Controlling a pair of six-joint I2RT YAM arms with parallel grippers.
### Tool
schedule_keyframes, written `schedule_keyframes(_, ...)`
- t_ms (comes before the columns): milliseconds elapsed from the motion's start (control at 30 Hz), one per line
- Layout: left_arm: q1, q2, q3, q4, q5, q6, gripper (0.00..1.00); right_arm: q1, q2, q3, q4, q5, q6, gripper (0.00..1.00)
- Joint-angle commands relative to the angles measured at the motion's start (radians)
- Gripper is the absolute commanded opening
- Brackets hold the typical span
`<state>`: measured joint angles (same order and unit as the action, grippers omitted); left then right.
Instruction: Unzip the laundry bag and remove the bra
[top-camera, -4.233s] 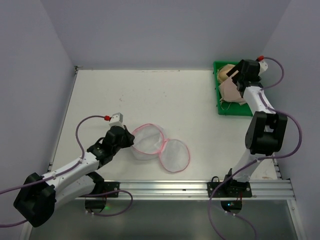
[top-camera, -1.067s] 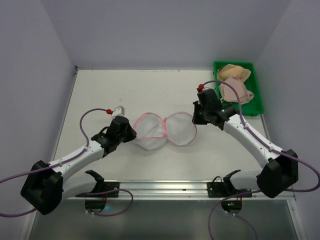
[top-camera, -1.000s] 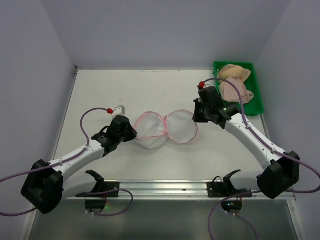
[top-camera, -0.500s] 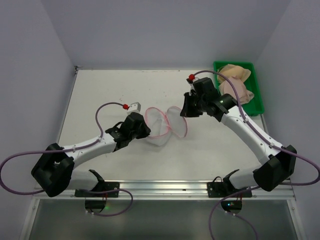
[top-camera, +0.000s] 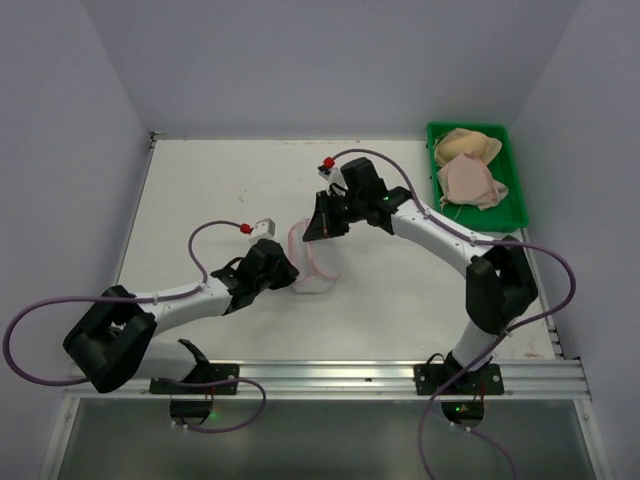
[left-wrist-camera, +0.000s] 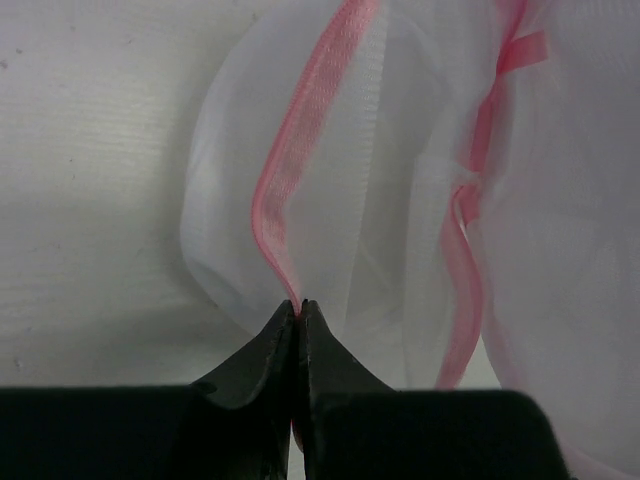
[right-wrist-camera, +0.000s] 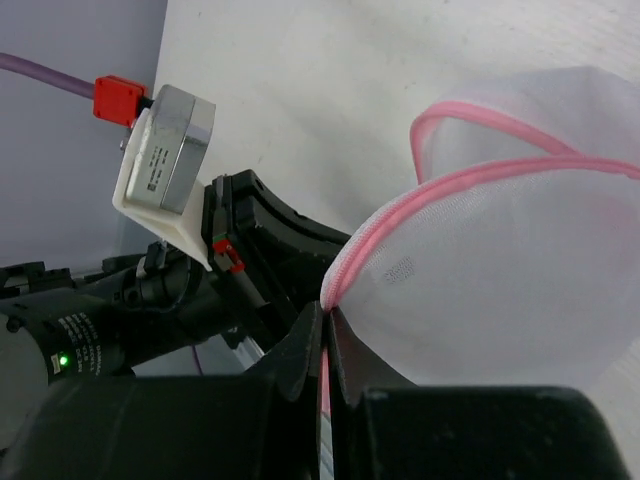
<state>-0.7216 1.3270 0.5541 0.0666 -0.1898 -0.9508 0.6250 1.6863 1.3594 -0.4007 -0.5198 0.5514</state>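
Swinging well left since a second ago, the right gripper (top-camera: 320, 228) now faces the left gripper (top-camera: 287, 268) from overhead, with the laundry bag (top-camera: 316, 262) bunched upright between them and the bra (top-camera: 470, 178) far off right in the green tray (top-camera: 433, 150). Left wrist: tips closed on the pink zip edge (left-wrist-camera: 300, 190), bag rising straight ahead. Right wrist: tips likewise pinched on that edge, bag ahead and rightward; I can't make out any zip pull
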Motion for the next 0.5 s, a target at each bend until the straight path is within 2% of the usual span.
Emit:
schedule_keyframes(0, -0.004, -0.055, -0.060, 0.068, -0.013, -0.039, 0.08, 0.013, 0.082, 0.035, 0.175, -0.149, 0.028, 0.00)
schedule_keyframes(200, -0.002, -0.109, -0.155, 0.114, 0.000, -0.048, 0.13, 0.038, 0.213, 0.044, 0.348, -0.253, 0.035, 0.00)
schedule_keyframes(467, -0.002, -0.137, -0.181, 0.121, 0.003, -0.039, 0.25, 0.062, 0.392, 0.052, 0.494, -0.266, 0.067, 0.04)
